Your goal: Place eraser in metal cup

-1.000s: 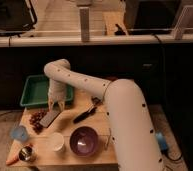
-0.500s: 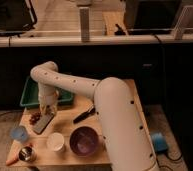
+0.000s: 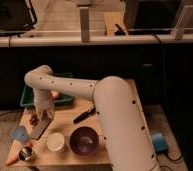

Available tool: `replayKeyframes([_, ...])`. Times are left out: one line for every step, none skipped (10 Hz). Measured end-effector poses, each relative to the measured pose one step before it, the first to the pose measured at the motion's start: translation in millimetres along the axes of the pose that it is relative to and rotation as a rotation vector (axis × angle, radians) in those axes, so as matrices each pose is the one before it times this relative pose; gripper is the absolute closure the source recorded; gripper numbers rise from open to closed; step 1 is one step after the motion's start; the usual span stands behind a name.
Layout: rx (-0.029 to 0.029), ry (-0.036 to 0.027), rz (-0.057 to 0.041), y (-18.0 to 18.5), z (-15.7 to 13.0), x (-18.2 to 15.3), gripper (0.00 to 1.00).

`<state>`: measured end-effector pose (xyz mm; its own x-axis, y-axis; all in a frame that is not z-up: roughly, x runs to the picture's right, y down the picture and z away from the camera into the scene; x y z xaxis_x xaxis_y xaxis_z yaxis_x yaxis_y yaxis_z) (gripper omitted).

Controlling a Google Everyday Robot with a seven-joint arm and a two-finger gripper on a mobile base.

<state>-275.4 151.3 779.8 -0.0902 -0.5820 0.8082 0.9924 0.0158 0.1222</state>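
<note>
The eraser (image 3: 40, 129) is a flat dark grey block, tilted, hanging from my gripper (image 3: 43, 117) over the left part of the wooden table (image 3: 110, 107). The gripper points down from the white arm and is shut on the eraser's upper end. The metal cup (image 3: 26, 154) is small and shiny and stands at the table's front left corner, below and left of the eraser. The grape bunch (image 3: 34, 118) lies just left of the gripper.
A light blue cup (image 3: 19, 133) stands left of the eraser. A white cup (image 3: 56, 142) and a purple bowl (image 3: 84, 141) stand at the front. A black-handled utensil (image 3: 84, 115) lies mid-table. A green tray (image 3: 27, 97) is behind. An orange carrot (image 3: 12, 160) lies beside the metal cup.
The arm has swung left and slightly forward, carrying the eraser with it toward the table's front left. The other objects have not moved.
</note>
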Motion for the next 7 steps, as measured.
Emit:
replayKeyframes([-0.00535,0.00214,-0.00343,-2.76,1.95,-3.93,1.00])
replayKeyframes([-0.00152,-0.00021,-0.00475,-2.36,1.53,-2.93,1.00])
replayKeyframes([-0.00172,-0.00490,-0.01507,-5.60,3.25,-5.50,1.00])
replayKeyframes([-0.00353,-0.00175,-0.01097,-4.54,2.30,-4.15,1.00])
replayKeyframes([-0.00029,-0.00044,-0.00680,-3.72,1.49,-3.42,1.00])
replayKeyframes([-0.00184,0.00157,-0.00160,-1.89,1.15,-2.62,1.00])
replayKeyframes([-0.00400,0.00220,-0.00650,-4.45,1.96,-4.66,1.00])
